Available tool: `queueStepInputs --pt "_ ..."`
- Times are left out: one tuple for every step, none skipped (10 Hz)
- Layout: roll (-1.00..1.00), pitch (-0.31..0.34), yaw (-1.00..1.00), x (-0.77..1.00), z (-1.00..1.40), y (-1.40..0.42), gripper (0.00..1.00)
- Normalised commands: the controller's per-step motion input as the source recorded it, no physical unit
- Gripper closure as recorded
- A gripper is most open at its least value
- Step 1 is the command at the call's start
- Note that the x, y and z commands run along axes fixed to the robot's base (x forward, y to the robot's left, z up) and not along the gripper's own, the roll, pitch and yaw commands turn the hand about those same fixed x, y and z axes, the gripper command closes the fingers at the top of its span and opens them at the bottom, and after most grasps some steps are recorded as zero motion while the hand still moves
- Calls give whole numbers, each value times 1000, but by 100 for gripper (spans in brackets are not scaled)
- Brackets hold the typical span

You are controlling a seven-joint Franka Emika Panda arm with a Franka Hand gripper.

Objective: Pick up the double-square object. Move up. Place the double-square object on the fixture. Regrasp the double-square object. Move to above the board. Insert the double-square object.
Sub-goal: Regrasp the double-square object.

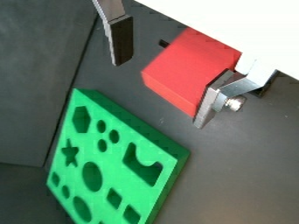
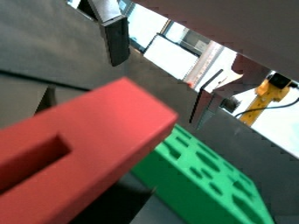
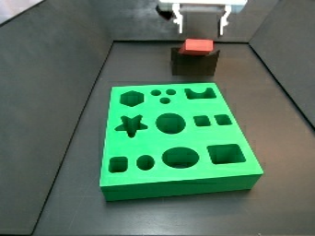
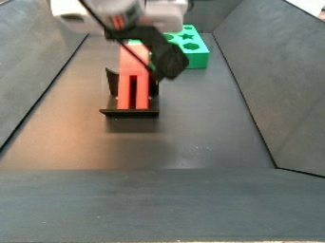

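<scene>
In a wrist view we see the end effector [image 1: 163, 74] spread wide, its fingers [image 1: 118, 39] clear of the double-square object [image 1: 190, 70] between them, above the board [image 1: 111, 162].

In a wrist view the double-square object [image 2: 82, 144] fills the near field, its slot running along its length — the board [image 2: 211, 179] lies beyond.

In a side view the end effector [image 3: 200, 20] hangs above the double-square object [image 3: 196, 46], which rests on the fixture [image 3: 192, 63] at the far end of the counter [image 3: 74, 138], behind the board [image 3: 179, 138].

In a side view the double-square object [image 4: 132, 81] stands in the fixture [image 4: 131, 112], long axis leaning away from us — prongs at the near end.
</scene>
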Motion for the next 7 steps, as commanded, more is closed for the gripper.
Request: queueStepInputs --pt "5 -3 77 -31 1000 5 0" --pt "13 16 76 -34 1000 4 0" --pt "21 56 62 -36 849 9 0" --pt "24 87 46 -30 658 13 0" --pt "33 114 22 -20 402 14 0" --pt "37 122 8 -21 272 12 0" --pt "1000 59 29 163 499 -606 0"
